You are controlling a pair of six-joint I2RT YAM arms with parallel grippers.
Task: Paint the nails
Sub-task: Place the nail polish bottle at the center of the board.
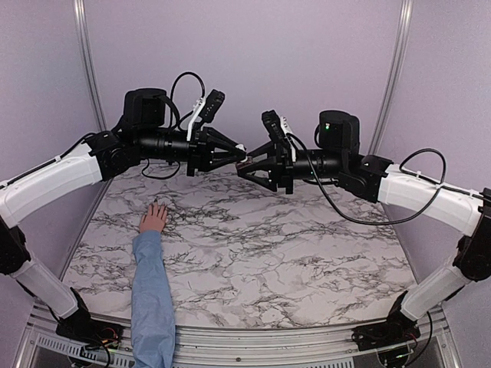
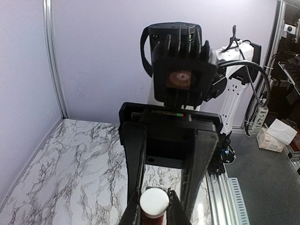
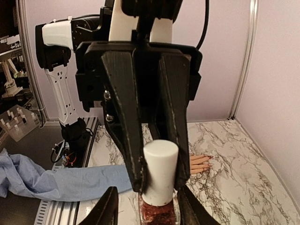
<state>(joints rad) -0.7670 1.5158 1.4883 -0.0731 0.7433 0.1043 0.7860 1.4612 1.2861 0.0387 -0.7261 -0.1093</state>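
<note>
Fingers first: left fingers point(image 3: 129, 140) are pinched tight on the white cap point(image 3: 159, 168). The right fingers point(image 3: 107, 208) stand narrowly parted either side of the dark red bottle point(image 3: 157, 213). One is visibly clear of the glass, the other so close you cannot tell contact. Both arms meet tip to tip, high over the table point(image 1: 307, 253). The nails point(image 3: 209, 164) are on the hand point(image 1: 153, 219) lying flat on the table's left side, blue sleeve point(image 1: 152, 291) running back to the near edge. They sit well below and left of the bottle, too small to tell any polish. Your risks, as judged: the bottle seems to hang by the cap alone. If that cap is part unscrewed, the glass drops and polish spills over the marble, maybe the sleeve. If you twist now, the bottle likely turns with the cap, since nothing firm holds it. Close the right fingers off-centre and you knock it askew in the left pinch. Carry it toward the hand only with a sure hold, because a slip there lands on skin.
</note>
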